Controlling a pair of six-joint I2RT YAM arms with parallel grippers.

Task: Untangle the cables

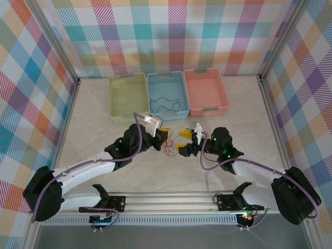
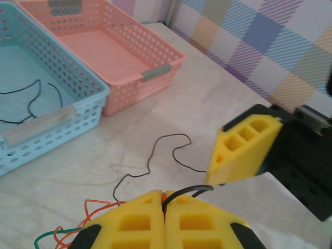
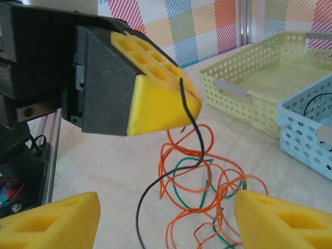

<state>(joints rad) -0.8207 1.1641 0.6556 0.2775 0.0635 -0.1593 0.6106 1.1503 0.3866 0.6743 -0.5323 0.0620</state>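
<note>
Yellow fingers (image 2: 140,220) of the left tool (image 2: 165,199) sit closest to its wrist camera, pressed flat together with no gap. A black cable (image 2: 179,193) is pinched in the seam between them. From the pinch it bends over to one side and hangs down.

Right wrist view: same black cable (image 3: 196,140) hangs from the tip of the left tool (image 3: 155,93) and curves down to the lower edge of the frame. Behind it lie the orange cables (image 3: 176,155), looped over each other in a tangle on the tabletop, with a green cable (image 3: 182,165) threaded through the loops.

Right tool (image 3: 166,218): jaws stand wide apart, one finger at each lower corner of its own view, with the tangle lying in front of the gap. Nothing clamped.

Top view: left tool (image 1: 165,134) and right tool (image 1: 182,142) face each other, close together, at mid-tabletop just in front of the baskets. Tangle lies between and below them.

Three baskets in a row at the far edge: green basket (image 1: 113,98), blue basket (image 1: 149,96), pink basket (image 1: 205,110). A second black cable (image 1: 166,106) lies curled on the floor of the blue basket, apart from the tangle.
</note>
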